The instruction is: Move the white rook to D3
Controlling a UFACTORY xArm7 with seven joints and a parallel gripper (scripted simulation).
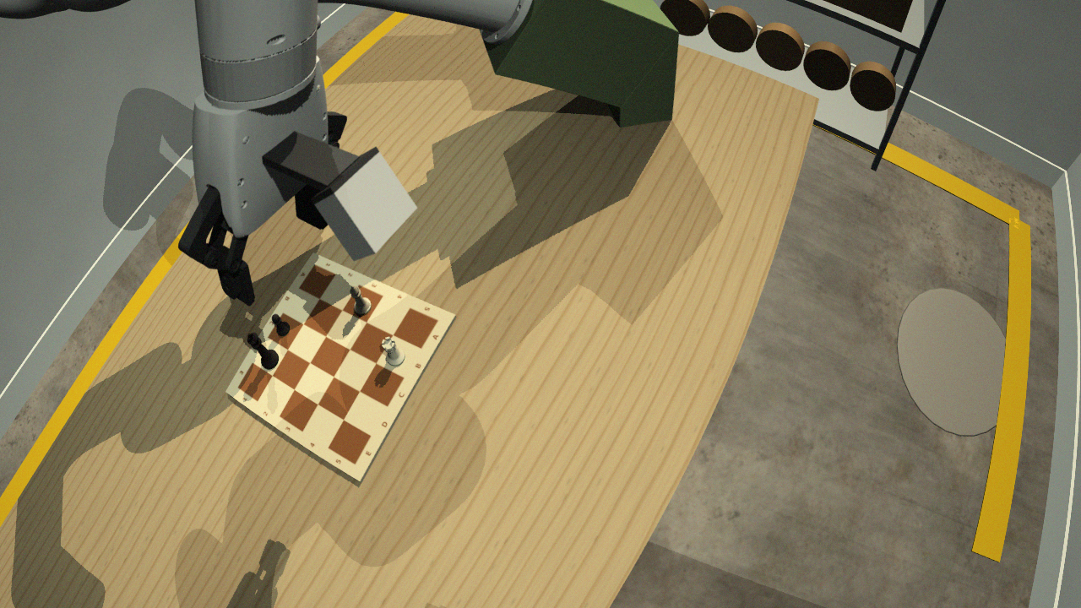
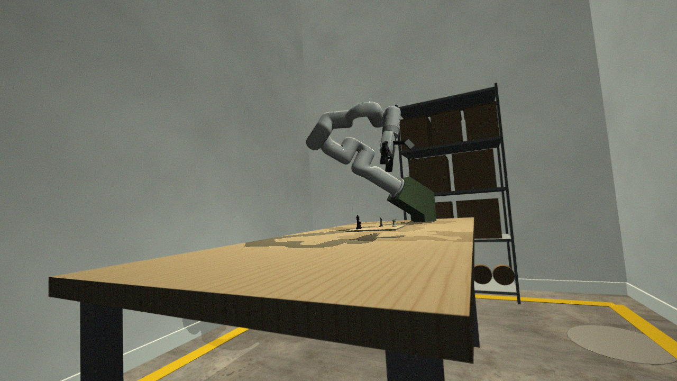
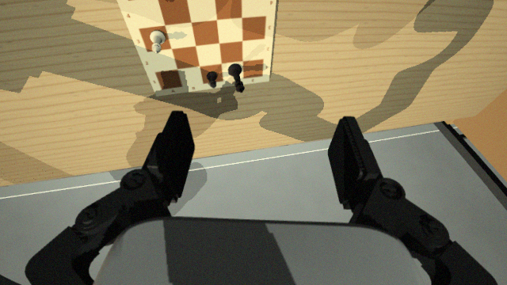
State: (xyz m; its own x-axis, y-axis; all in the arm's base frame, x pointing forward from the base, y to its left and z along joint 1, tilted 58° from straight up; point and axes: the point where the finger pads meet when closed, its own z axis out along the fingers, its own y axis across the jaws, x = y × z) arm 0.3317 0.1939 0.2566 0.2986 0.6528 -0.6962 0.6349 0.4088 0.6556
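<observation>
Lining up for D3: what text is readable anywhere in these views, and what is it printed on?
"A", "B", "C", "D", "E": file letters on the chessboard's rim, on the side nearest the white rook, top view.
Rank digits on the adjoining rims: too small and blurred to read with confidence in both the top and wrist views.
Shelf rack and arm: no text visible.
</observation>
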